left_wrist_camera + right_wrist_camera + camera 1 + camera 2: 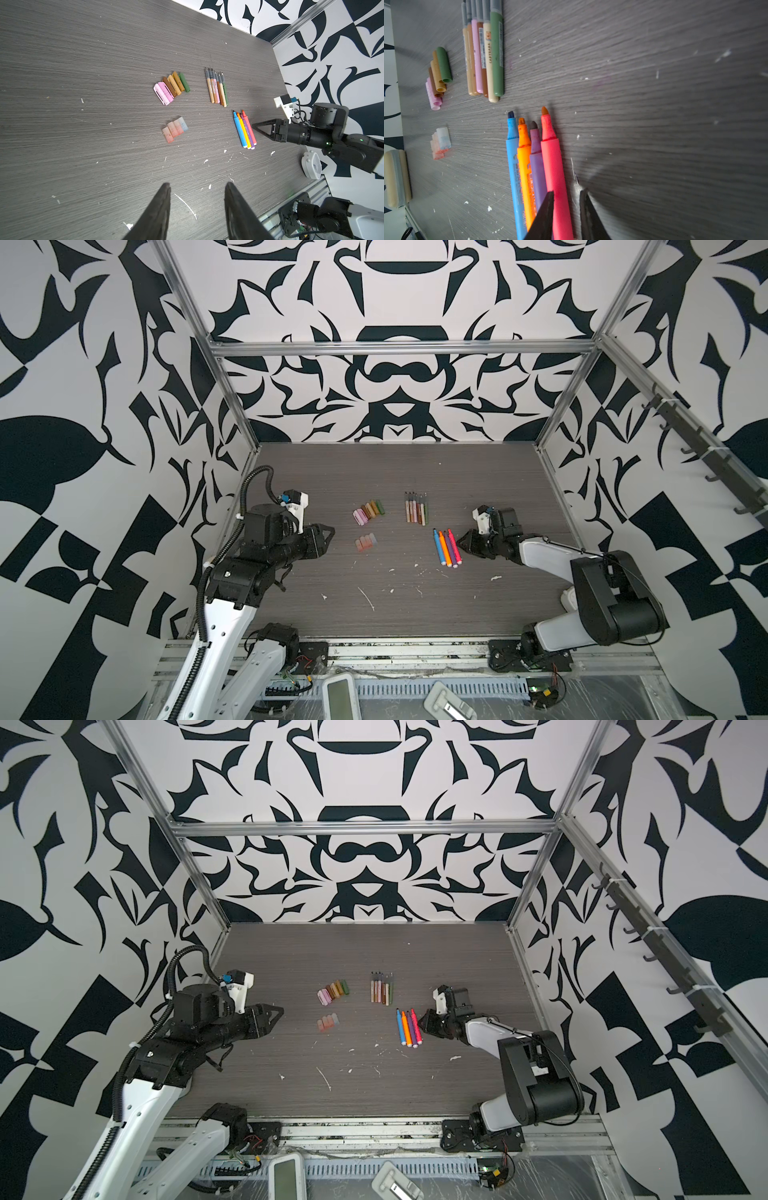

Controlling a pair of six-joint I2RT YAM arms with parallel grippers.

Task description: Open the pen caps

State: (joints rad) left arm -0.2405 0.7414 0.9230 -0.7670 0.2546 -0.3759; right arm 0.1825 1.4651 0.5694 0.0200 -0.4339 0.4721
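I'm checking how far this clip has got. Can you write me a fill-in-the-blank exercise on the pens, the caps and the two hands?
1. The uncapped thick markers lying beside the right hand number ____.
2. Of those, the ____ one lies farthest from that hand.
3. In the row of opaque caps, the cap nearest the thin pens is ____.
4. The left hand is open and holds ____.
Missing words: four; blue; green; nothing.

2 white-shelled arms point(216, 639) with black joints point(615, 597), ribbed black cable point(244, 493)
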